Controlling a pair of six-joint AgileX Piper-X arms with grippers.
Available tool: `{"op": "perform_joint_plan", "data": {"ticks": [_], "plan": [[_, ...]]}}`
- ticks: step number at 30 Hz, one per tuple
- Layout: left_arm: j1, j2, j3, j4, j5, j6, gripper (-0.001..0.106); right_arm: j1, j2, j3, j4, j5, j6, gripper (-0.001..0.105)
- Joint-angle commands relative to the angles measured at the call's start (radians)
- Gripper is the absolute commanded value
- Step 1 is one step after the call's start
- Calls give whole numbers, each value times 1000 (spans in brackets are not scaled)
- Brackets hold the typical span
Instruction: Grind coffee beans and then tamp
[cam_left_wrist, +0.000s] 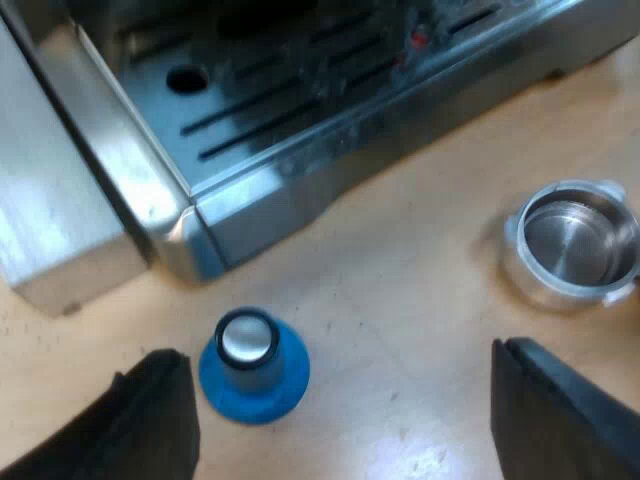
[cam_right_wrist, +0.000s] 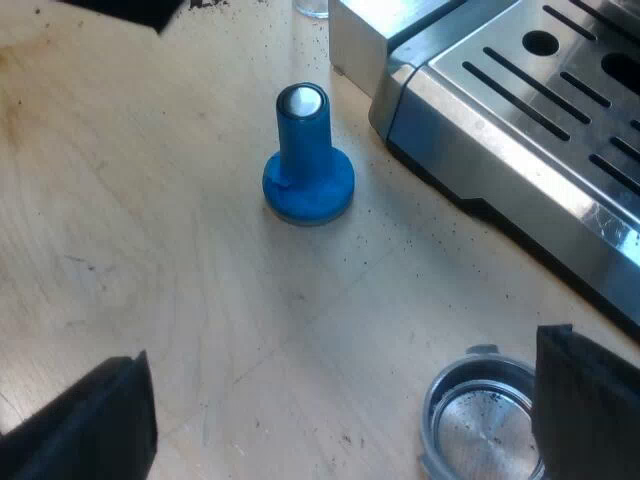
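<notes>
My left tool (cam_left_wrist: 345, 405) and my right tool (cam_right_wrist: 340, 415) are both wide apart and hold nothing. The blue tamper (cam_left_wrist: 252, 365) stands upright on the table (cam_left_wrist: 400, 300) by the machine's (cam_left_wrist: 300, 150) corner. The metal holder (cam_left_wrist: 575, 240) lies nearby.

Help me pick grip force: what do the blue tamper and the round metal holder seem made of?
Blue flared tamper: looks like matte plastic, even colour without glare; its top cap shines like metal. Round silvery holder: probably steel, with bright reflections inside its bowl.
</notes>
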Motion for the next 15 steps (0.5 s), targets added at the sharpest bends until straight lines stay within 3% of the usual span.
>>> {"op": "perform_joint_plan", "data": {"ticks": [1,4,9,15], "plan": [[3,55,-14,-5,-5,-17,63,-4,-4,-5,-8,6,-4,78],[3,91,-22,-5,-5,-17,63,-4,-4,-5,-8,6,-4,78],[3,293,-77,-27,-12,-12,63,-4,-4,-5,-8,6,-4,78],[3,456,-78,-40,-44,-8,63,-4,-4,-5,-8,6,-4,78]]}}
